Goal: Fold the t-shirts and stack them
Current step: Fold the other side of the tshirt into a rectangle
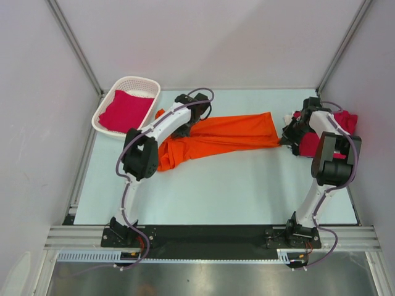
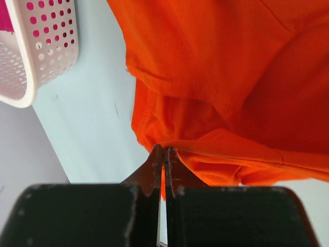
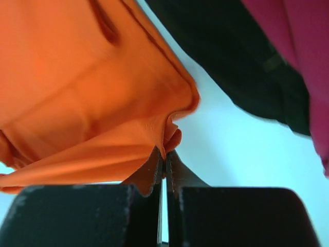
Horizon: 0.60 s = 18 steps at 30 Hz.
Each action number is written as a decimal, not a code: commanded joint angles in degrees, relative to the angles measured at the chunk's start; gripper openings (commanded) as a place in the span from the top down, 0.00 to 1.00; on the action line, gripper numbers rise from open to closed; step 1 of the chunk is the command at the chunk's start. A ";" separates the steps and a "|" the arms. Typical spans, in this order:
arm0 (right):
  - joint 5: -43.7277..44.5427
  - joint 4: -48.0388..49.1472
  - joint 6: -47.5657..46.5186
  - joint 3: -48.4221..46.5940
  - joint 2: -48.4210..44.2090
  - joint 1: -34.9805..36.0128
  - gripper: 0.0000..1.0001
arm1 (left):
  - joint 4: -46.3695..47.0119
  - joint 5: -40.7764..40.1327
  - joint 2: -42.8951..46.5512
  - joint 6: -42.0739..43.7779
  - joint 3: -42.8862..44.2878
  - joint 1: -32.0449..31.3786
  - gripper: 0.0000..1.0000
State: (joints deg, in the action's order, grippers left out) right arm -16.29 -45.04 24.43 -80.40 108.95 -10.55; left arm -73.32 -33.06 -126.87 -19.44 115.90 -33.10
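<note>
The orange t-shirt point(image 1: 228, 132) lies stretched across the pale bench point(image 1: 234, 185) between the two arms. The left hand point(image 2: 163, 153) is pressed together, pinching one edge of it. The right hand point(image 3: 164, 154) pinches the other end. A red t-shirt point(image 1: 347, 120) sits by the right arm. At the far left, a white basket point(image 1: 137, 79) holds a second red t-shirt point(image 1: 125, 111).

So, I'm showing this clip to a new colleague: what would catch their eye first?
The bright orange t-shirt stretches across the middle of the table, pinched at one end by the left gripper and at the other by the right gripper. Next comes the white basket at far left holding a crimson shirt, and more crimson cloth bunched at far right.
</note>
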 commanded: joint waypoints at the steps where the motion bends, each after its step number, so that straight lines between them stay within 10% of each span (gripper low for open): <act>1: -0.14 2.58 0.54 -7.38 4.59 -0.09 0.99 | -3.23 -5.35 -4.69 0.02 3.98 2.16 1.00; 5: -2.51 4.34 0.97 -10.82 8.90 0.70 0.99 | -3.32 -3.33 -8.74 -0.77 7.15 3.48 0.80; 8: -2.52 6.01 1.76 -14.24 11.80 1.32 0.98 | -3.32 -2.54 -9.54 -1.91 8.21 4.45 0.12; 18: -1.02 5.22 4.05 -26.02 20.95 3.69 0.88 | -3.15 -1.31 -7.34 -2.88 5.93 5.68 0.00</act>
State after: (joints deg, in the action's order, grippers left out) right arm -18.22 -41.21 27.00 -101.45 128.05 -7.62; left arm -75.77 -34.24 -137.67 -20.97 121.54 -27.31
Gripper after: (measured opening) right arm 0.071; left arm 0.996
